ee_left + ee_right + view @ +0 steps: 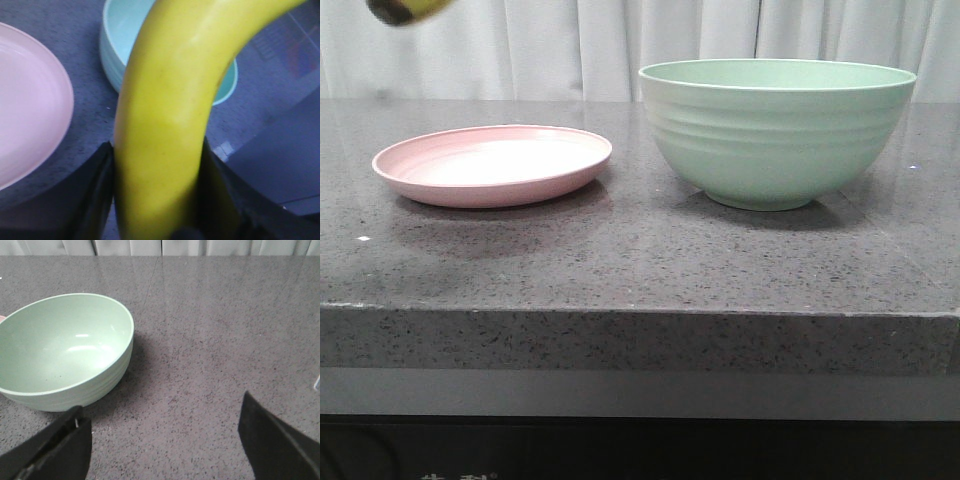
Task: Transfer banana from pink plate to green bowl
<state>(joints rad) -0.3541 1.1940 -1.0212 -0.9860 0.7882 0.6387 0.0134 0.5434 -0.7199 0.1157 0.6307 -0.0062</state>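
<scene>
Yellow banana (160, 150) held aloft, pink plate (492, 165) bare, green bowl (775, 130) upright

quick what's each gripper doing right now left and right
Left gripper: shut on the plump, curved bright-yellow banana.
Right gripper: open, holding nothing.

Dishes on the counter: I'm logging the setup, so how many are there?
2. The pink plate sits on the left of the counter, and the green bowl stands to its right, apart from it. Both are empty.

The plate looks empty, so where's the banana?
The banana is up in the air, held in the left claw, high above the pink plate.
</scene>
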